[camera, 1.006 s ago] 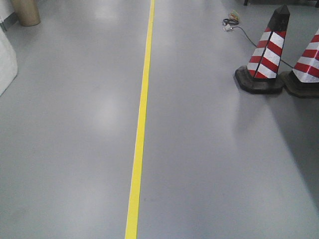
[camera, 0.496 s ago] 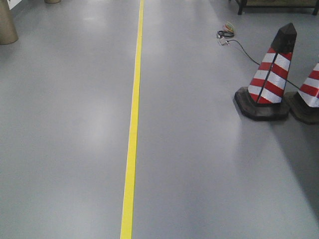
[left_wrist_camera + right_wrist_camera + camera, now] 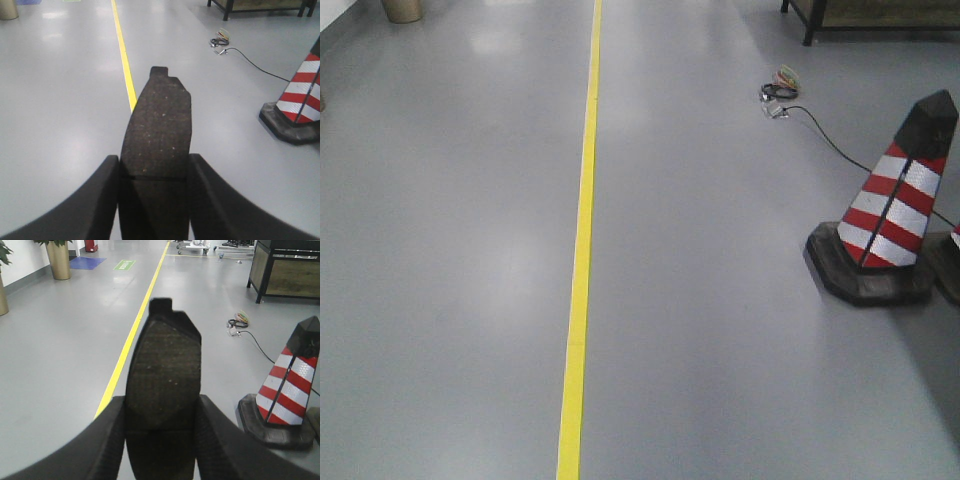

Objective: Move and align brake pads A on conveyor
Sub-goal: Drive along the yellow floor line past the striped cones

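Each of my grippers carries one dark grey brake pad. In the left wrist view my left gripper (image 3: 154,167) is shut on a brake pad (image 3: 159,125), which sticks out forward between the two black fingers (image 3: 100,195) with its groove at the fingertips. My right gripper (image 3: 161,407) is shut on a second brake pad (image 3: 165,360) in the same way. Both pads hang above the smooth grey floor. The conveyor is out of view, and neither gripper shows in the front view.
A yellow floor line (image 3: 582,240) runs straight ahead. A red-and-white traffic cone (image 3: 895,215) on a black base stands at the right, with a cable (image 3: 820,125) behind it. A dark cabinet (image 3: 287,265) stands far right, a planter (image 3: 60,257) far left.
The front view has shifted: the cone has slid to the right and lower in frame, the second cone has almost left the view, and the yellow line now stands nearer the left.
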Robot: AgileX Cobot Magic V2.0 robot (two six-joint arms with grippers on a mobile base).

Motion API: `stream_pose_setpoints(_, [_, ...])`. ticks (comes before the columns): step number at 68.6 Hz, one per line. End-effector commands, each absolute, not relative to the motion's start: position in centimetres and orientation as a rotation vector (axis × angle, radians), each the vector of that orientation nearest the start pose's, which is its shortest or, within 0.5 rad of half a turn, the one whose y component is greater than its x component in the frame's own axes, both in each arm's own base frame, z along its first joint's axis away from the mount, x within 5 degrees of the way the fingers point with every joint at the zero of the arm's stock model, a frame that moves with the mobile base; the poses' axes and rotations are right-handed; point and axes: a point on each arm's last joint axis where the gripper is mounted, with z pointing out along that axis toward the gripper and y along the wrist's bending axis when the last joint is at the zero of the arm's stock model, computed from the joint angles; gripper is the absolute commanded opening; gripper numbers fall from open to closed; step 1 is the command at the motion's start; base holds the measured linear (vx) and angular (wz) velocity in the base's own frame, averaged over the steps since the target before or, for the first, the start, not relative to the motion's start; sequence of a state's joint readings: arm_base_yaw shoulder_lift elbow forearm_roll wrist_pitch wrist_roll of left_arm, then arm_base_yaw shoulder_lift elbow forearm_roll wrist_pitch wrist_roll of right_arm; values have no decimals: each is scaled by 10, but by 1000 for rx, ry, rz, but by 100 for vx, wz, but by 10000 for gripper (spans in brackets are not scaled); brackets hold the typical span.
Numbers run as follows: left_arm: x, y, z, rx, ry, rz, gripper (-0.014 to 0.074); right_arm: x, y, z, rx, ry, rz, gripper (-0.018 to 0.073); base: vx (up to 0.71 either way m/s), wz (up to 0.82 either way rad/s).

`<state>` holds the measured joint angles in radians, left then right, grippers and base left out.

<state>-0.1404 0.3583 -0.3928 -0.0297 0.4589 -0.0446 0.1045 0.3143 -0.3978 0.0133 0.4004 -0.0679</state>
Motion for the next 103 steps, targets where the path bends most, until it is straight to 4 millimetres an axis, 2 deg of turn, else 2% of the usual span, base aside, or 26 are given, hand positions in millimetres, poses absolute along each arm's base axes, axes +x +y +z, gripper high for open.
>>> stream_pose_setpoints(1, [82, -13, 298, 67, 1786, -172, -6, 76, 8, 308, -146, 1680, 29, -6, 70, -3])
stream_pose_setpoints(70, [82, -13, 298, 67, 1786, -172, -6, 76, 8, 308, -146, 1679, 29, -6, 59, -6])
stream_pose_setpoints(103, [82, -13, 298, 67, 1786, -172, -6, 76, 8, 308, -146, 1679, 29, -5, 29, -66])
